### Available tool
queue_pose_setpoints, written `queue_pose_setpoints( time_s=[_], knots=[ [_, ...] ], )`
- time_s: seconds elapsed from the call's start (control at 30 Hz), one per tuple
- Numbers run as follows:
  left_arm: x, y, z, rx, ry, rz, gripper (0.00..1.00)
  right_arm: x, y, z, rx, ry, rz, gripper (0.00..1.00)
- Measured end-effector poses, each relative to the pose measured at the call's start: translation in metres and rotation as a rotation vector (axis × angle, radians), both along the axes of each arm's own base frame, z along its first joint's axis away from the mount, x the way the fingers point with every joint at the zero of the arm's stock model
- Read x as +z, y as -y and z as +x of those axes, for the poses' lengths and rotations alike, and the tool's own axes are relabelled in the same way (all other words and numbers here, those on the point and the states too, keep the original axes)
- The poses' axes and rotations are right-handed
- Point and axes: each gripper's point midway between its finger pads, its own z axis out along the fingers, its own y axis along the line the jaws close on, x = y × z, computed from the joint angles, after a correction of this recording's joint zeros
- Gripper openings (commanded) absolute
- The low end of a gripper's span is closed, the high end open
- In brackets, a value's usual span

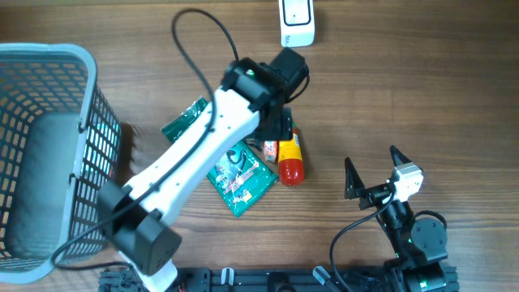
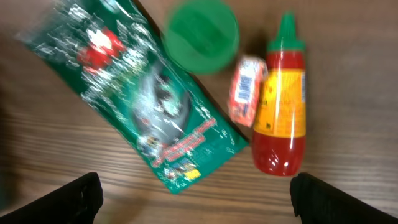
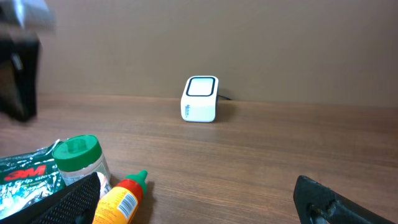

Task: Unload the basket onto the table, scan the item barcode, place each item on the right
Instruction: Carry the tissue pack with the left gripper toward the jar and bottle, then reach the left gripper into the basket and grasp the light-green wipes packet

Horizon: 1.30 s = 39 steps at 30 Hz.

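Your left end effector (image 2: 196, 198) is wide open and empty, directly over the pile on the desk (image 1: 422, 81). The sauce bottle (image 2: 281, 112) lies just ahead of it, off-centre toward one finger. Its long axis is square to the finger line, cap toward the scanner (image 1: 297, 23) (green packet (image 2: 143, 99) runs diagonal beside it). The right end effector (image 1: 371, 158) is also wide and empty, well apart, so left is nearer.
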Motion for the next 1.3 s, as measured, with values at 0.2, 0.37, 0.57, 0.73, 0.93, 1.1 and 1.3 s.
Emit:
queue_pose_setpoints(
  time_s=[0.2, 0.37, 0.57, 0.73, 0.93, 1.1, 1.3],
  knots=[
    [0.117, -0.063, 0.015, 0.126, 0.396, -0.03, 1.0, 0.0, 0.0, 0.0, 0.0, 0.0, 0.0, 1.0],
    [0.21, -0.201, 0.003, 0.566, 0.742, -0.087, 1.0, 0.0, 0.0, 0.0, 0.0, 0.0, 0.0, 1.0],
    [0.233, -0.343, -0.085, 1.132, 0.858, -0.028, 0.99, 0.0, 0.0, 0.0, 0.0, 0.0, 0.0, 1.0],
    [0.147, -0.395, -0.061, 1.269, 0.477, -0.14, 0.92, 0.0, 0.0, 0.0, 0.0, 0.0, 0.0, 1.0],
    [0.045, -0.423, -0.036, 1.224, 0.084, -0.266, 0.82, 0.0, 0.0, 0.0, 0.0, 0.0, 0.0, 1.0],
    [-0.037, -0.416, -0.031, 1.18, -0.036, -0.333, 0.74, 0.0, 0.0, 0.0, 0.0, 0.0, 0.0, 1.0],
    [-0.127, -0.391, -0.035, 1.176, -0.085, -0.437, 0.77, 0.0, 0.0, 0.0, 0.0, 0.0, 0.0, 1.0]
  ],
)
